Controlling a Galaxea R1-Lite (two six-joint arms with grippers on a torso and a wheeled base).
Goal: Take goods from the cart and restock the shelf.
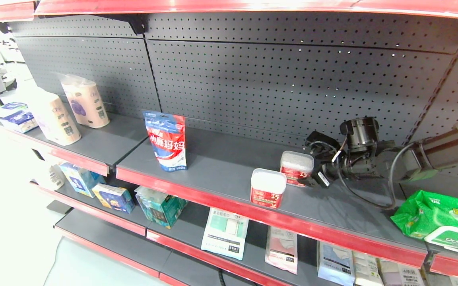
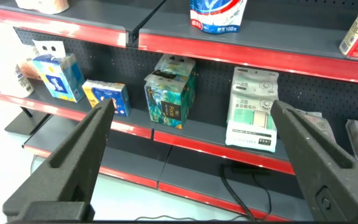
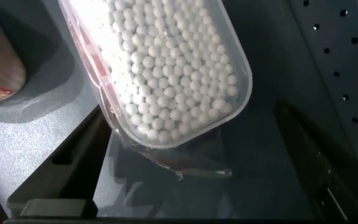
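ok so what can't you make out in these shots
Head view: the green wipes pack is cut off by the right edge.
Head view: the lower-shelf packs are cut off by the bottom edge.
Head view: the right end effector hides one side of the rear bead container.
Right wrist view: that container runs past the frame edge.

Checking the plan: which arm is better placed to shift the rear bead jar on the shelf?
Right, probably. The right end effector sits open around the rear jar; the left end effector hangs open facing the lower shelves.
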